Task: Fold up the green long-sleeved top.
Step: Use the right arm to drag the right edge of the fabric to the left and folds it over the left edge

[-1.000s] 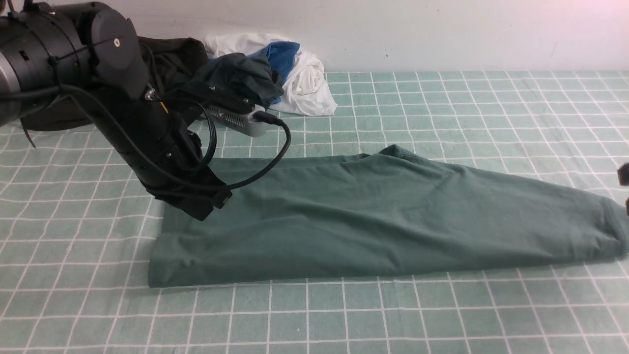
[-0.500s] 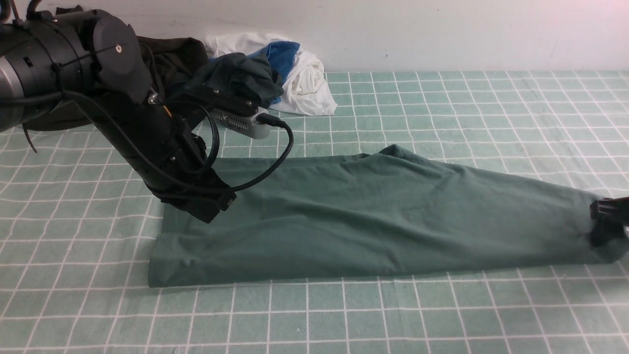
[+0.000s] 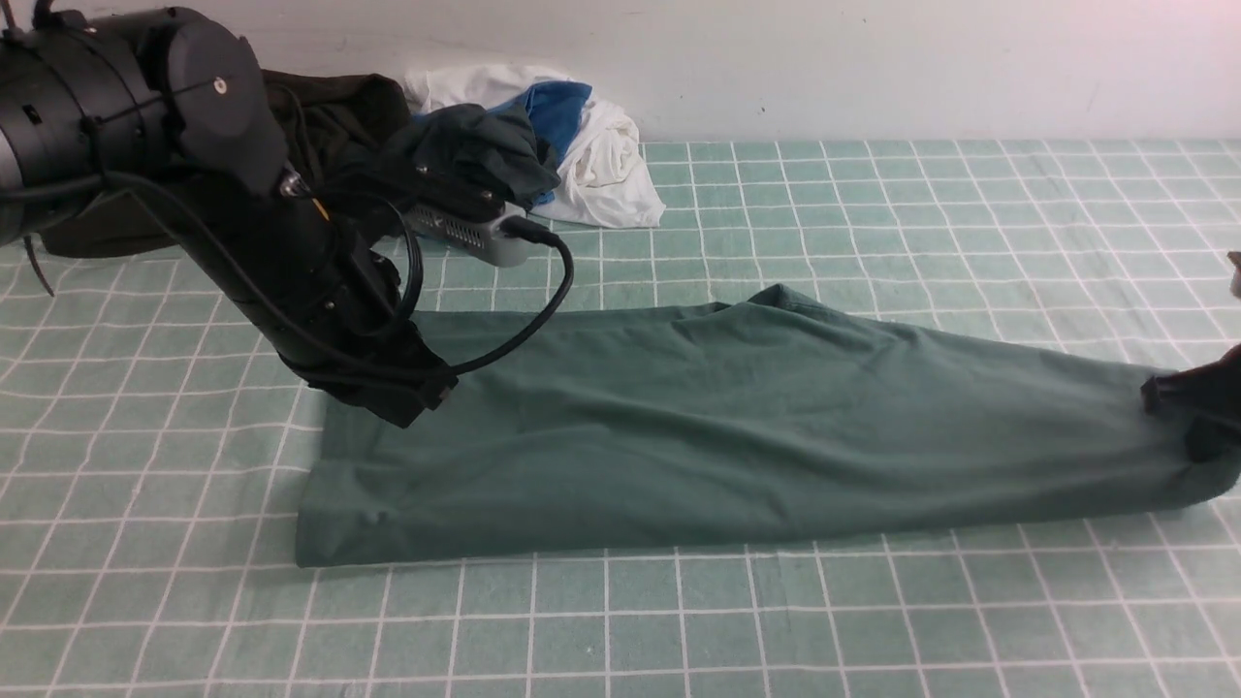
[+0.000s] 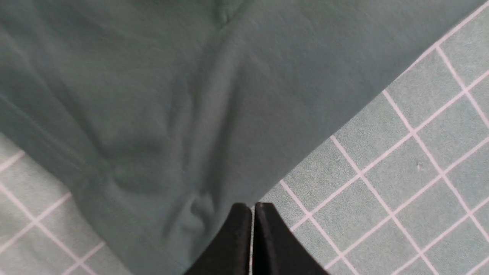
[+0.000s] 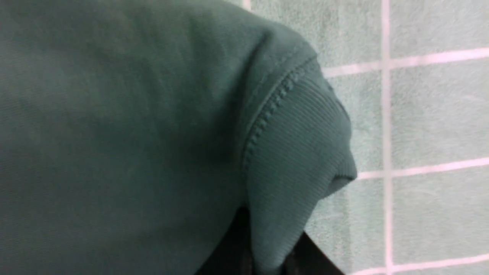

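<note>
The green long-sleeved top [image 3: 737, 436] lies across the checked cloth as a long, narrow folded strip. My left arm [image 3: 320, 281] reaches down over its back left corner. In the left wrist view my left gripper [image 4: 252, 208] is shut with nothing between its fingers, its tips at the edge of the top [image 4: 153, 95]. At the far right my right gripper [image 3: 1168, 402] is shut on the end of the top. The right wrist view shows the ribbed band [image 5: 298, 152] pinched in that gripper [image 5: 267, 261]. No logo print shows.
A heap of clothes lies at the back left by the wall: a blackish-olive garment [image 3: 339, 116], a dark grey-green garment [image 3: 475, 145] and white and blue cloth [image 3: 601, 165]. The green checked tablecloth [image 3: 679, 620] covers the whole table.
My right gripper came in open from the right edge and closed on the top's ribbed end, bunching it slightly. My left arm shifted a little and stayed shut.
</note>
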Controlling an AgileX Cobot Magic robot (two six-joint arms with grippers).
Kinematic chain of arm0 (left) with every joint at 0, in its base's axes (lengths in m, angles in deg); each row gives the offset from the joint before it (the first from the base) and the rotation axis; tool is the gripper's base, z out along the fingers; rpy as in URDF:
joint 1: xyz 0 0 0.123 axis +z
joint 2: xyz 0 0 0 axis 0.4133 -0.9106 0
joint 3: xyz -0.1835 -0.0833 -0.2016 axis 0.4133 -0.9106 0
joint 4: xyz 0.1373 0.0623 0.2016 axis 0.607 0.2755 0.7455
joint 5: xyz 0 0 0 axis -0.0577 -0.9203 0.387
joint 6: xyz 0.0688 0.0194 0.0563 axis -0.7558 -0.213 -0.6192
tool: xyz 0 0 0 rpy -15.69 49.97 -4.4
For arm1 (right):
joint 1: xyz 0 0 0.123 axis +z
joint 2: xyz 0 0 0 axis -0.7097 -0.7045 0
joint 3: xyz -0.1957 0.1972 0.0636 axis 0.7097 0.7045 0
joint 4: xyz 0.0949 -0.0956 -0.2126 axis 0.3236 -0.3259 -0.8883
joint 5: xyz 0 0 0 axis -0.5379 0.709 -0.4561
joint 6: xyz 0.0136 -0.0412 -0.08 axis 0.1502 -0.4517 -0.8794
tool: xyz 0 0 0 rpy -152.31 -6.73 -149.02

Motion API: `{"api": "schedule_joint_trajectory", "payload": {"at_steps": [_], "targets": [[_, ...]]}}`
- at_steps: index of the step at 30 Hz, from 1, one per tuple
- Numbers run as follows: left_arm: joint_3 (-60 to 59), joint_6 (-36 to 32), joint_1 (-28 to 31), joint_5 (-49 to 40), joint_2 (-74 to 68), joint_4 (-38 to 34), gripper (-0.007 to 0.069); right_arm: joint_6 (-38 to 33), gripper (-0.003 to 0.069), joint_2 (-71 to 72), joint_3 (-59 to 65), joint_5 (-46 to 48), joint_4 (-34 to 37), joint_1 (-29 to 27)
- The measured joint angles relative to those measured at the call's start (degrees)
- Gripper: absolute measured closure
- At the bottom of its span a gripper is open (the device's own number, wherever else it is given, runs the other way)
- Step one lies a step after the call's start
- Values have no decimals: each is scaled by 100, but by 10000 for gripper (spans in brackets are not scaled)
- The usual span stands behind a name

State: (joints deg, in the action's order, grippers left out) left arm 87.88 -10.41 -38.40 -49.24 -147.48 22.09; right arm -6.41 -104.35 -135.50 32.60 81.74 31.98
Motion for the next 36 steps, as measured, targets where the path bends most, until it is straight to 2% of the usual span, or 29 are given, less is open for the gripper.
{"api": "schedule_joint_trajectory", "payload": {"at_steps": [4,9,13,17,19,25,29,33,35,36], "targets": [[0,164,0,-14,809,129,628,304,639,618,-665,433,-812,55],[0,420,0,-419,1806,209,628,145,641,1283,-1508,943,-977,526],[-209,512,0,-731,2645,215,628,-243,641,1475,-2223,1397,-631,1630],[-698,628,0,-805,3453,228,628,-386,641,1343,-2550,1432,-235,2752],[-1019,646,0,-809,3890,228,628,-406,641,1132,-2612,1290,19,3427],[-1680,697,0,-888,4713,232,628,-389,641,174,-2628,576,766,4722],[-1908,727,0,-974,5036,232,628,-382,641,-401,-2628,99,1162,5126],[-2084,727,0,-1106,5350,245,628,-394,603,-969,-2628,-401,1436,5423],[-2150,727,0,-1112,5512,266,628,-445,509,-1128,-2628,-514,1651,5496],[-2155,727,0,-1112,5525,265,628,-445,509,-1128,-2628,-514,1651,5493]]}}
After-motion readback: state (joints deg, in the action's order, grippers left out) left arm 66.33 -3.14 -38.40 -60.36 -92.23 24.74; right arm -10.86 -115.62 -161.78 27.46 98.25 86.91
